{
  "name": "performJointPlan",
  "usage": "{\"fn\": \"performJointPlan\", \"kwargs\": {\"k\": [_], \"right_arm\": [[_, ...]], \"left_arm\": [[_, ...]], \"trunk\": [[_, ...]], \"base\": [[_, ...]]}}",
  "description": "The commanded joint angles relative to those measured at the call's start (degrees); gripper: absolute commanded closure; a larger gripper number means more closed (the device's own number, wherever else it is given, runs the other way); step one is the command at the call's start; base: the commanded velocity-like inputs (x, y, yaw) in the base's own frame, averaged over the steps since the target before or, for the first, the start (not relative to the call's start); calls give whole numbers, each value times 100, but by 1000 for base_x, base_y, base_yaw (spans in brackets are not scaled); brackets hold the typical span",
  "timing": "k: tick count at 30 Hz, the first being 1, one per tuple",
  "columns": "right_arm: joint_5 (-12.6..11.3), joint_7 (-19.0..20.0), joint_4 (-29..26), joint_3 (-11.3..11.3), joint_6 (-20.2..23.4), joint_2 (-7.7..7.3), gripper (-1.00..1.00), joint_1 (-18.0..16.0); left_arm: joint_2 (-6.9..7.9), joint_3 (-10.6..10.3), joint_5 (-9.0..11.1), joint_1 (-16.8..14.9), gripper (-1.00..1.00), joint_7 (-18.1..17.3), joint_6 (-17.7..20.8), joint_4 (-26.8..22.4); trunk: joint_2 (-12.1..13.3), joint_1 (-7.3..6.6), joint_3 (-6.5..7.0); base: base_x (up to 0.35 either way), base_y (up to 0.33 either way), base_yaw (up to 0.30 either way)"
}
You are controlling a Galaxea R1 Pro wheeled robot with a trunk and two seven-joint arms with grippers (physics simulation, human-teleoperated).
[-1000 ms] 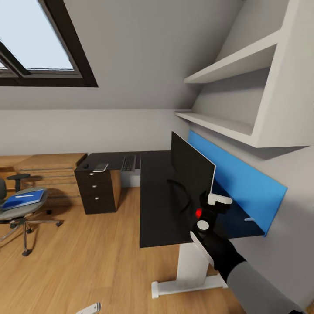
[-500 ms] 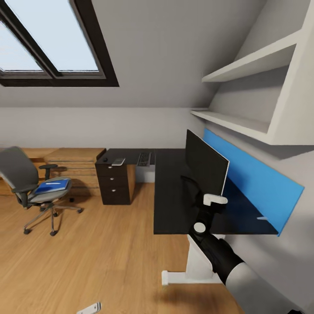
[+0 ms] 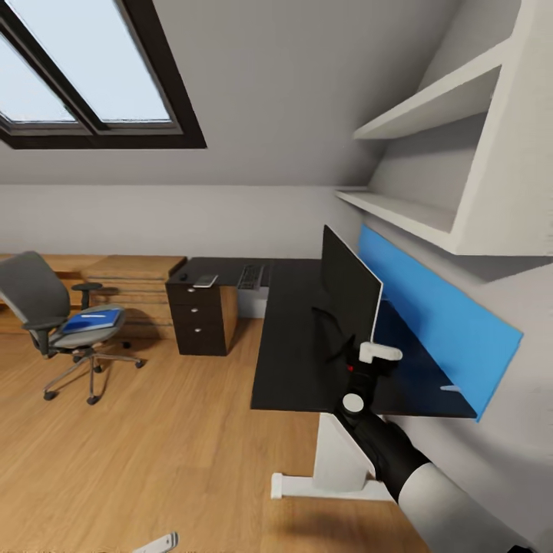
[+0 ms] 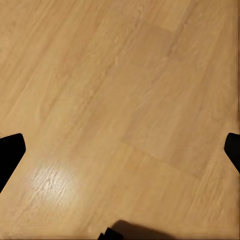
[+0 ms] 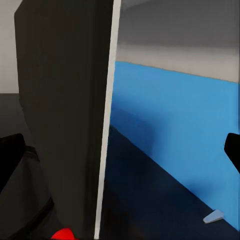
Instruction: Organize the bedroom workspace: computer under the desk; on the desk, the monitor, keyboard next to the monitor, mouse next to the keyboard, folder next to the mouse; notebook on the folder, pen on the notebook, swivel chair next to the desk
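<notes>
– From the head view, where's the wide black-fronted monitor (image 3: 349, 296)?

– Upright on the matt black desk (image 3: 296, 353), long axis running near to far, screen facing left. The right gripper (image 3: 372, 359) sits at its near edge.

– Left wrist view?

– Left gripper (image 4: 120, 150), fingers spread over bare wood floor (image 4: 120, 100).

– Right wrist view?

– Fingers splayed around the monitor's edge, holding nothing. A sideways nudge might topple it.

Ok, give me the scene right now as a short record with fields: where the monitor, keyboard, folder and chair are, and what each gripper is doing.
monitor: upright on the desk
keyboard: on the desk's far section
folder: lying on the swivel chair seat
swivel chair: on the floor, apart from the desk
right gripper: open, straddling the monitor's edge
left gripper: open, over bare wood floor
</notes>
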Motion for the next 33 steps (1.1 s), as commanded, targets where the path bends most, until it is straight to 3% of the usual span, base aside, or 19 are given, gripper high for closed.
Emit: {"fn": "performJointPlan", "kwargs": {"k": [1, 21, 24, 26, 30, 33], "right_arm": [[-60, 13, 41, 31, -84, -6, -100, -9], [-57, 105, 127, 31, -298, -11, -100, -9], [-15, 141, 122, 35, -623, -117, -100, -4], [-21, 289, 124, 33, -703, -178, -100, -2], [-96, 1060, 130, 23, -773, -403, -100, 0], [-332, 1713, 131, 7, -789, -534, -100, 0]], "left_arm": [[9, -46, 61, -6, -100, 37, -40, -5], [9, -46, 62, -6, -100, 40, -53, -5], [9, -53, 61, -6, -100, 45, -53, -5], [9, -54, 58, -6, -100, 45, -53, -5], [9, -55, 56, -6, -100, 46, -55, -5], [9, -55, 54, -6, -100, 39, -60, -5]], "trunk": [[-8, 1, -11], [-8, 1, -19], [-8, 1, -19], [-8, 1, -19], [-8, 1, -19], [-8, 1, -19]], "base": [[0, -155, 2], [0, -20, 0], [0, 0, 0], [0, 0, 0], [0, 0, 0], [0, 0, 0]]}}
